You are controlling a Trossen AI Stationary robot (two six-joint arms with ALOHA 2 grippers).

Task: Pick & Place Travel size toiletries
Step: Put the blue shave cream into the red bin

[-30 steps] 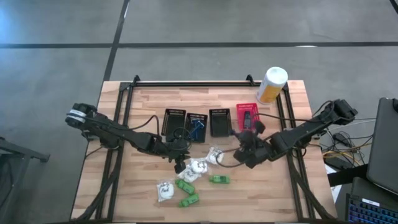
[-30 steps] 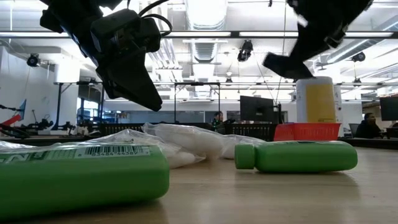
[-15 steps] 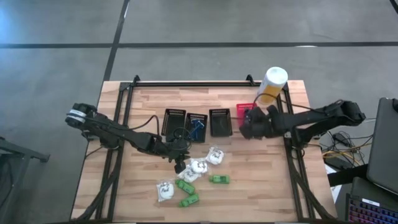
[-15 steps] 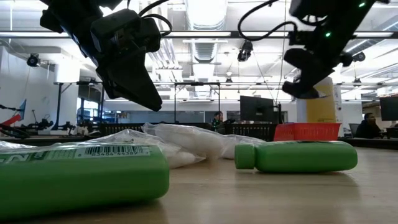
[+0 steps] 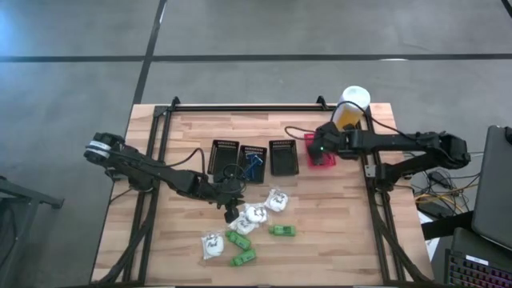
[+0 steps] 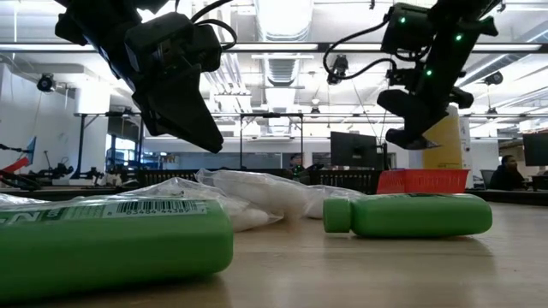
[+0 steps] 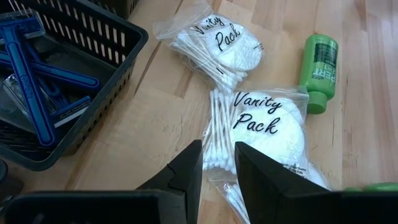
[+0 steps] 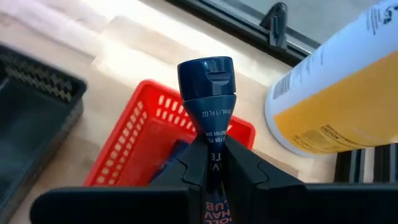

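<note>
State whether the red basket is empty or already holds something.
Not empty: the right wrist view shows a dark blue item lying inside the red basket, under the right gripper's tube.

Wooden table [image 5: 184,248] — baskets [image 5: 225,156], toiletries [image 5: 254,214]

"Vanity Pack" on two clear swab packs [image 7: 258,121] [image 7: 217,40], "1 FL OZ" on dark blue tube [image 8: 210,99]

table [image 5: 176,240]: pale wood planks
baskets [image 5: 225,157]: black mesh; one basket [image 8: 140,140] red
razors [image 7: 28,65]: blue
swab packs [image 7: 264,127]: clear wrap, white contents, black script lettering
bottles [image 7: 318,68]: bright green
tube [image 8: 208,93]: dark blue, white lettering
canister [image 8: 348,93]: white and yellow
</note>
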